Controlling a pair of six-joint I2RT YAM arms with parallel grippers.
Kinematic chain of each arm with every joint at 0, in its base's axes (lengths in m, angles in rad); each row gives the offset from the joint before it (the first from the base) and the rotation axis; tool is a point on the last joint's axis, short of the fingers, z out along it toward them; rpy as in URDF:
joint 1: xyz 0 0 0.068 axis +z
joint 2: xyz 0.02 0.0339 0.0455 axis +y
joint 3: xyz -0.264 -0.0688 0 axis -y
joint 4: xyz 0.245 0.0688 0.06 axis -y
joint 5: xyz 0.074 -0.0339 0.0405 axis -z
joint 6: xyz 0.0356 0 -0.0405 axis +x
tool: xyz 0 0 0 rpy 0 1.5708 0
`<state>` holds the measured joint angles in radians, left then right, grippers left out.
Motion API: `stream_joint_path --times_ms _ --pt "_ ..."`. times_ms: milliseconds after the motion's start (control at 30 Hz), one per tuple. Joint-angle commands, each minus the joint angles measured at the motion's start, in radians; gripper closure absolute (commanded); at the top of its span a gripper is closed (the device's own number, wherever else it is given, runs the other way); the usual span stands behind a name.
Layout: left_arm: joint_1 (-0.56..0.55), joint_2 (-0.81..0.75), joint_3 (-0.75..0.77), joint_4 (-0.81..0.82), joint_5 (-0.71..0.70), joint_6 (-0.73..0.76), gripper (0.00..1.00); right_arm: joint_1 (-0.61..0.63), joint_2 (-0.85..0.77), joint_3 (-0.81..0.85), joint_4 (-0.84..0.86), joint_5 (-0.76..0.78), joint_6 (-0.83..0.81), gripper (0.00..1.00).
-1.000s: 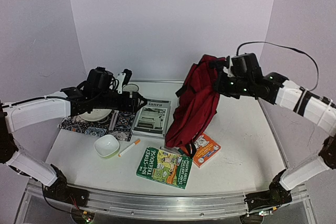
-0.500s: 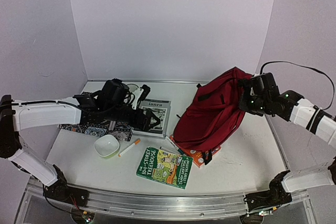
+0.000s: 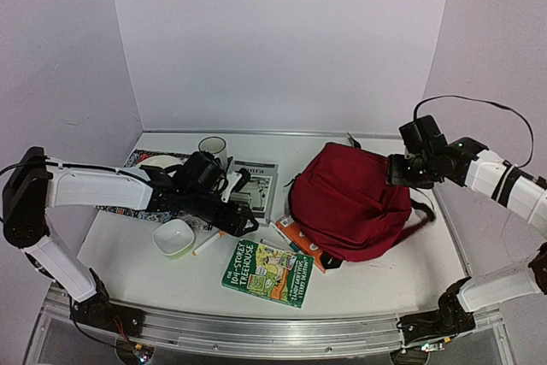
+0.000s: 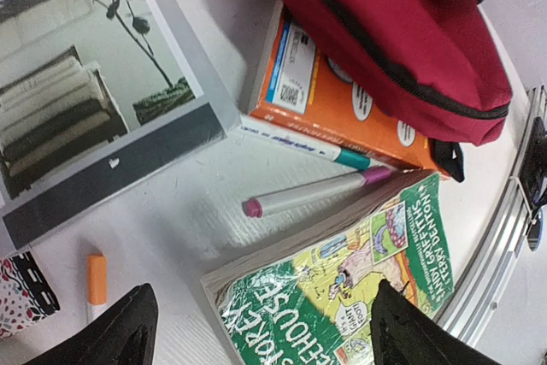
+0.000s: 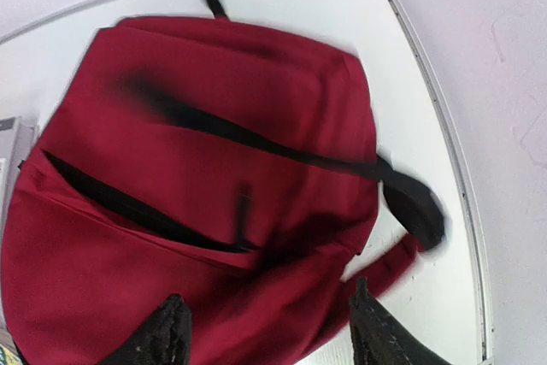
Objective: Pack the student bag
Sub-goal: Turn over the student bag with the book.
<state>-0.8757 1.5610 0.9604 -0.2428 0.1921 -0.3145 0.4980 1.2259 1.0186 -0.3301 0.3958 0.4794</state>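
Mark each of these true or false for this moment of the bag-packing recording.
1. The student bag lies on the table. True.
2. The orange book is partly under the bag. True.
3. The left gripper holds the purple-capped marker. False: its jaws are open and empty, and the marker lies on the table.
4. The white bowl sits on the green book. False: it stands on the table, left of that book.
5. The right gripper is clamped on the bag. False: its jaws stand apart above it.
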Motion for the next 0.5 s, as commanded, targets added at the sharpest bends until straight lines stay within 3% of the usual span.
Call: stream_joint_path --times_ms 0,200,467 --pt "-0.021 0.059 0.038 -0.018 0.02 -0.004 0.14 0.017 -0.032 0.066 -0.068 0.005 -0.06 0.26" --pt "-0.079 0.114 0.119 -0.041 0.035 0.016 0.16 0.033 -0.032 0.019 -0.033 -0.082 -0.08 0.16" --pt "-0.191 0.241 0.246 -0.068 -0.01 0.068 0.16 0.051 -0.014 -0.061 0.088 -0.184 -0.061 0.1"
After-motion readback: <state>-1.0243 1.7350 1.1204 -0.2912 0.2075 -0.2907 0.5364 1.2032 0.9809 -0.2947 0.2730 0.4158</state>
